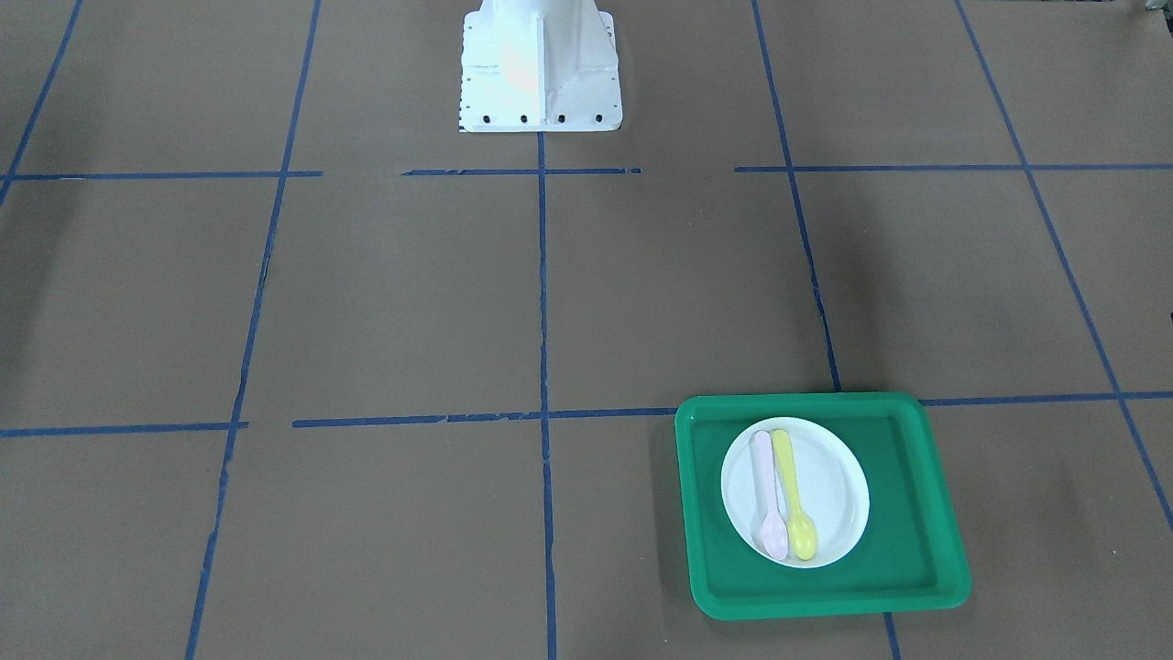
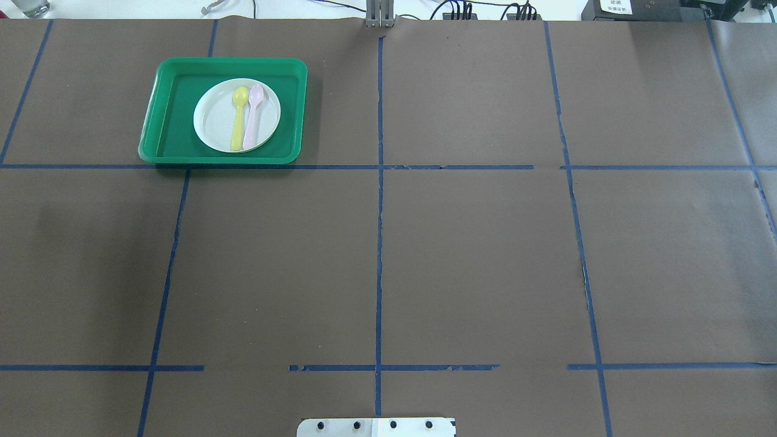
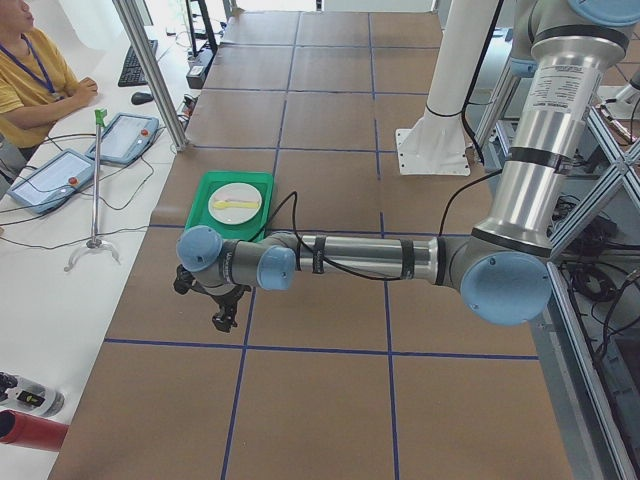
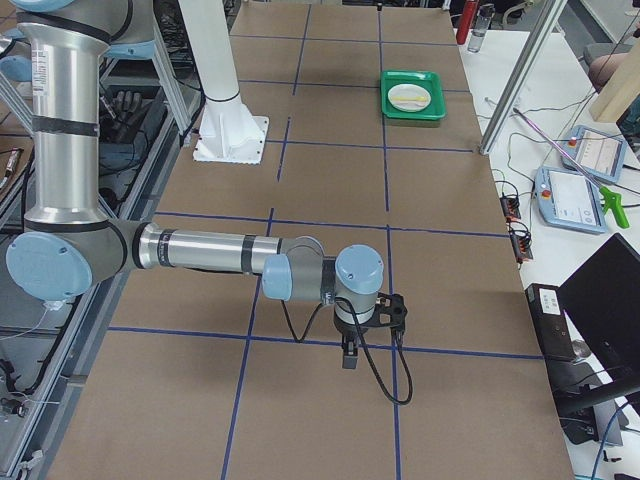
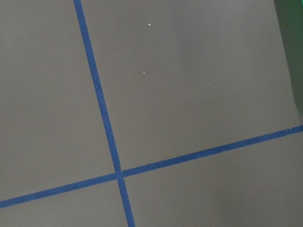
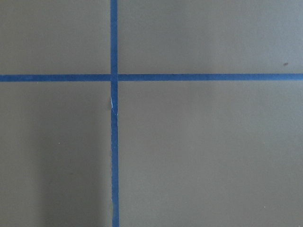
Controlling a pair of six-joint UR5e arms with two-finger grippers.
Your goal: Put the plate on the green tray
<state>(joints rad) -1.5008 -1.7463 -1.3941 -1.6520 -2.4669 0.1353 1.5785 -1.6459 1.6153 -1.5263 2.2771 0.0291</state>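
Overhead exterior, eleven o'clock: plate [image 2: 213,120], seemingly light, stiff, slick, best pinched at its rim, sits on green tray [image 2: 171,130]; left gripper [image 3: 222,316] and right gripper [image 4: 349,357] clench: none, both open.

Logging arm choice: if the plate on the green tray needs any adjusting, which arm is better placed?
Left, likely. The green tray holding the plate lies on the robot's left side, and the left tool hangs close by it; the right tool hangs far off on the opposite side.

Two spoons lie side by side — a yellow spoon [image 1: 790,486] and a pale pink spoon [image 1: 768,486] — blue tape lines [image 2: 379,243] grid the brown table [image 2: 485,255].
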